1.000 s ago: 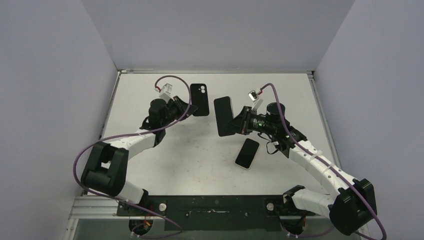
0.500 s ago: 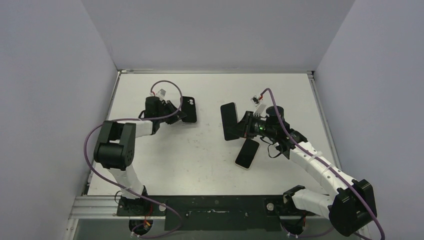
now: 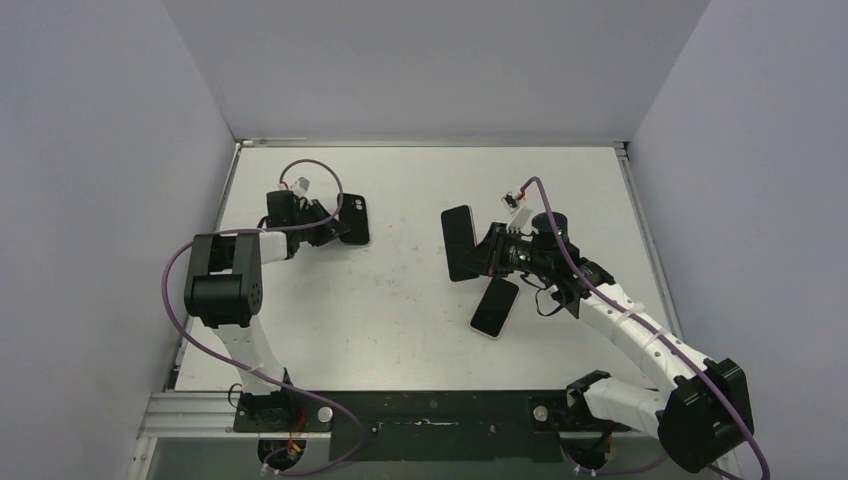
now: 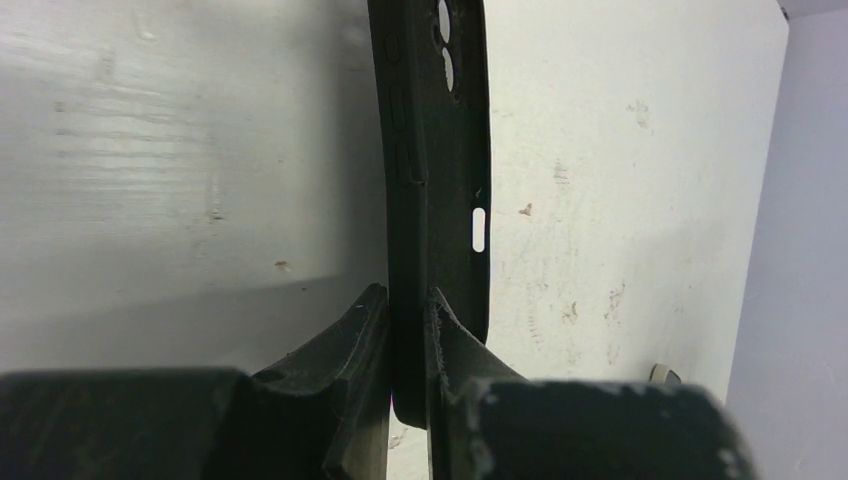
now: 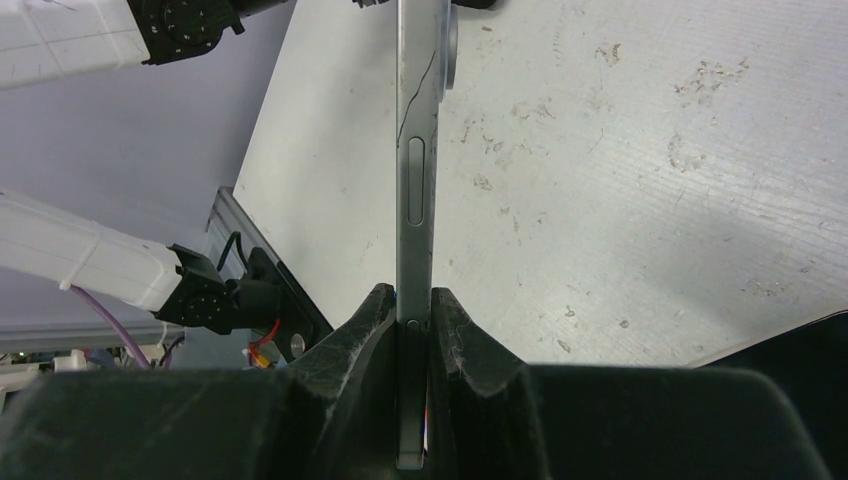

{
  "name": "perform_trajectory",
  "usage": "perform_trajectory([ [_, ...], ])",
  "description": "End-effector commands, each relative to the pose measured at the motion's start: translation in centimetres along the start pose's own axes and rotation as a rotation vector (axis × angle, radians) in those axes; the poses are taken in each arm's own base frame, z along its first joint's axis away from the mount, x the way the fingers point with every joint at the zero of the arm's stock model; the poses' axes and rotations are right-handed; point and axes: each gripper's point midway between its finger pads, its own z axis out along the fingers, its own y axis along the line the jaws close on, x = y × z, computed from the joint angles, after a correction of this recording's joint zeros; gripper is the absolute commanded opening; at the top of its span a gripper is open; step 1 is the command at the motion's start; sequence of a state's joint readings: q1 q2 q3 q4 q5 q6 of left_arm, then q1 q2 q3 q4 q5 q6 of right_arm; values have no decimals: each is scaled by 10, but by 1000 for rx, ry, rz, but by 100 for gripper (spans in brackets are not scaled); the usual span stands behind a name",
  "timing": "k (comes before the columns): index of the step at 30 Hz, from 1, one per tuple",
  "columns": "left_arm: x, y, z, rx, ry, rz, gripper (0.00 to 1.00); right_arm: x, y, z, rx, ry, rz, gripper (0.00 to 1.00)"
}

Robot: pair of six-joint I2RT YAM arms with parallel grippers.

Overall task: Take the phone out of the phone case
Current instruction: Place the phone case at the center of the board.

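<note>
My left gripper (image 3: 328, 227) is shut on the edge of the empty black phone case (image 3: 356, 219), held near the table's far left. In the left wrist view the case (image 4: 432, 150) stands edge-on between the closed fingers of the left gripper (image 4: 408, 318), its camera cut-out at the top. My right gripper (image 3: 489, 252) is shut on a bare phone (image 3: 459, 243) with a silver frame, held on edge above the table's middle right. The right wrist view shows the phone (image 5: 418, 160) clamped in the right gripper (image 5: 410, 312).
A second phone (image 3: 494, 306), dark screen up with a pale rim, lies flat on the white table (image 3: 400, 310) just below the right gripper. Grey walls enclose the table on three sides. The left arm's cable (image 3: 315, 170) loops above its wrist.
My left arm has swung left and down toward the table, carrying the black case. My right arm dropped slightly with the phone, then held still.
</note>
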State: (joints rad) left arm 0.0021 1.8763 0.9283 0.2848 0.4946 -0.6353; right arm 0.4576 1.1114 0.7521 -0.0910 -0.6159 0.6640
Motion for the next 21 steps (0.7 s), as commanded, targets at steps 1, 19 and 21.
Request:
perform_trajectory([
  [1, -23, 11, -5, -12, -17, 57, 14, -19, 9, 0, -38, -71, -55, 0],
  [19, -47, 27, -47, -255, -34, 62, 97, -13, 3, 7, 6, -67, -67, 0],
  [21, -41, 13, -57, -241, -47, 48, 97, -13, 3, 10, 17, -73, -74, 0],
])
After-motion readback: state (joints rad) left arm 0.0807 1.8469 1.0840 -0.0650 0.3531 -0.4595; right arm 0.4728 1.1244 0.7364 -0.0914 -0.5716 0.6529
